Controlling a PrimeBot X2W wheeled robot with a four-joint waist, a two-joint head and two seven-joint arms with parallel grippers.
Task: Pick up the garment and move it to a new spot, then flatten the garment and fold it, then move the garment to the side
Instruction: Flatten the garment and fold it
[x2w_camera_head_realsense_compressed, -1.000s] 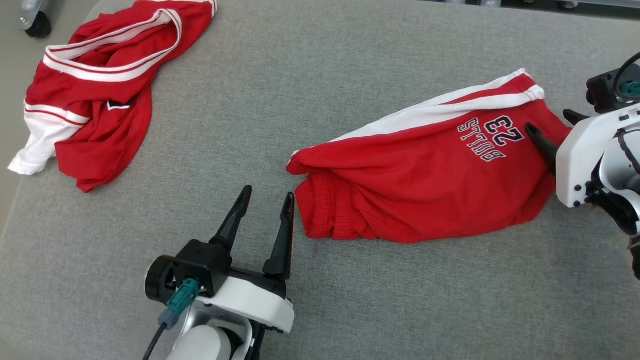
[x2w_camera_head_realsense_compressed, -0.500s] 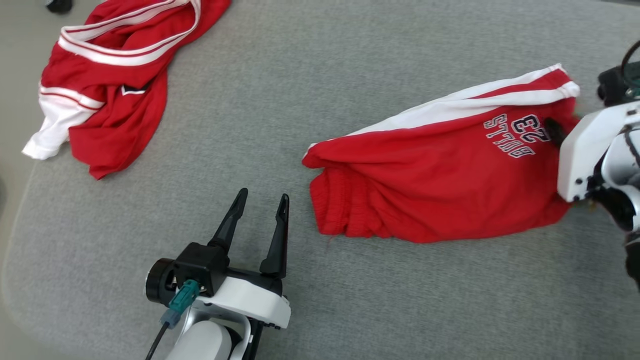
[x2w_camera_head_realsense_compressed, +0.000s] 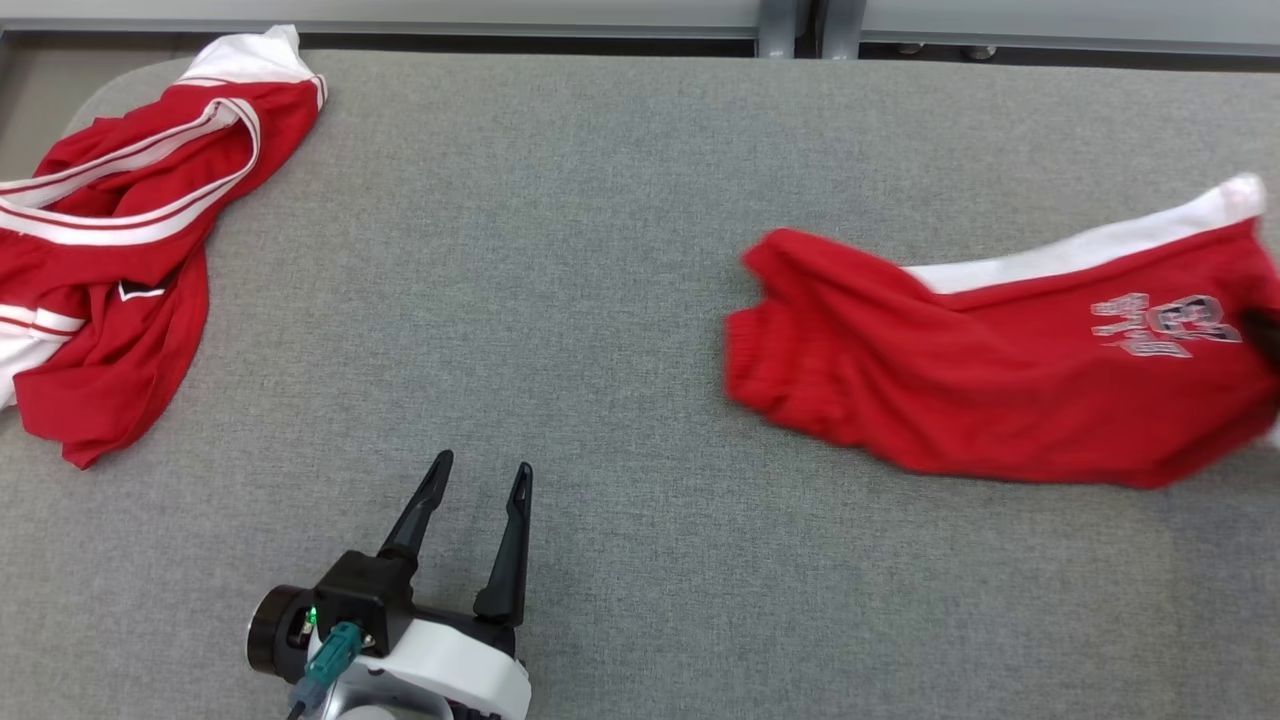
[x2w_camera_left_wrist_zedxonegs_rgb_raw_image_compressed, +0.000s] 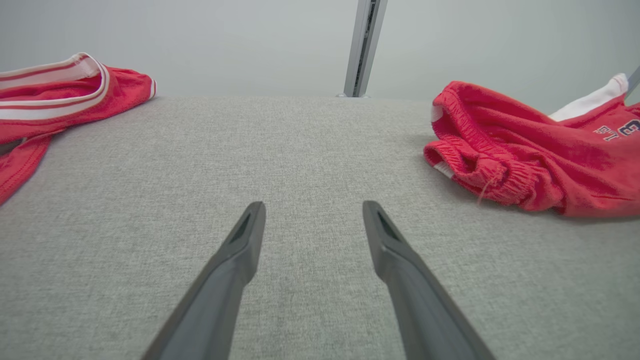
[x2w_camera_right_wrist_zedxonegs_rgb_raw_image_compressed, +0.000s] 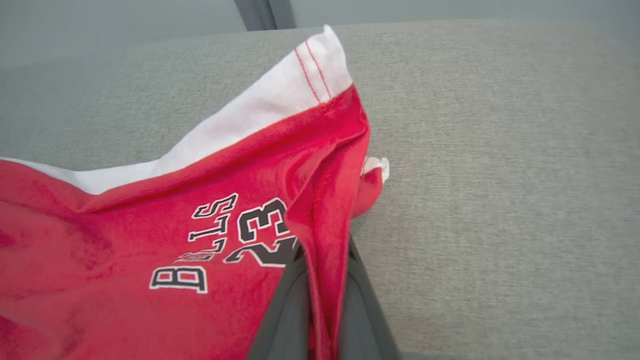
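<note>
Shorts (x2w_camera_head_realsense_compressed: 1000, 400) lie by the table's (x2w_camera_head_realsense_compressed: 600, 250) right edge, a leg-end fold pinched in my closed right gripper (x2w_camera_right_wrist_zedxonegs_rgb_raw_image_compressed: 322, 270) for lifting, while my left gripper (x2w_camera_head_realsense_compressed: 481, 463) hovers open near the front edge.

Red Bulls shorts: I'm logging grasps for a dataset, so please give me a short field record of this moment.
garment: red shorts, white side stripe, "BULLS 23" print, waistband end resting on the grey padded table
right gripper: jaws shut on a fold at the shorts' leg end, beside the print
left gripper: jaws open, empty, over bare table, apart from the shorts
other item: red jersey with white trim, crumpled at the table's far left
image note: shorts blurred in the head view
</note>
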